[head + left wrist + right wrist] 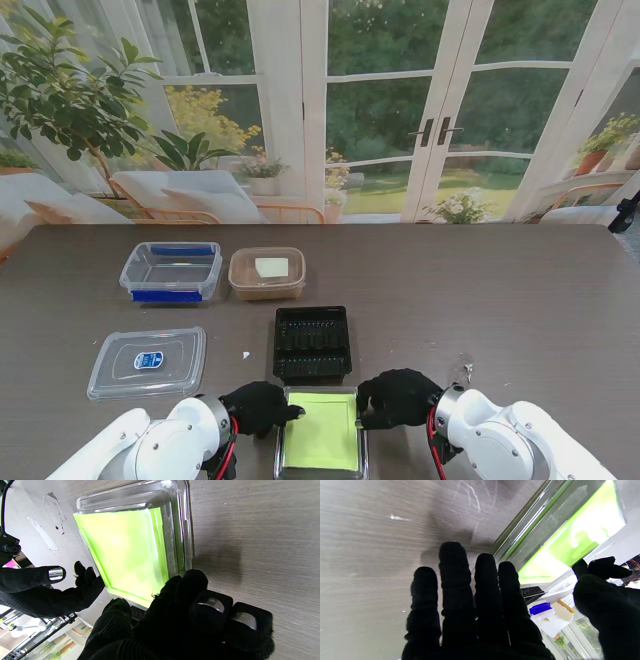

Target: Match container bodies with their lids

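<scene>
A clear box with a bright green inside (321, 432) lies at the table's near edge, between my two hands. My left hand (262, 407) in its black glove rests at the box's far left corner. In the left wrist view its curled fingers (195, 605) lie on the rim of the green box (125, 550), with the thumb held apart. My right hand (398, 397) sits at the far right corner. Its fingers (470, 592) are stretched flat beside the green box (582, 530), with the thumb spread. Neither hand is lifting anything. A black ribbed tray (312, 342) lies just beyond the box.
A clear lid with a blue label (147, 361) lies on the left. Farther back stand a clear tub with blue clips (170, 270) and a brown tub (267, 273) with a pale square on top. The dark wooden table (500, 300) runs to glass doors.
</scene>
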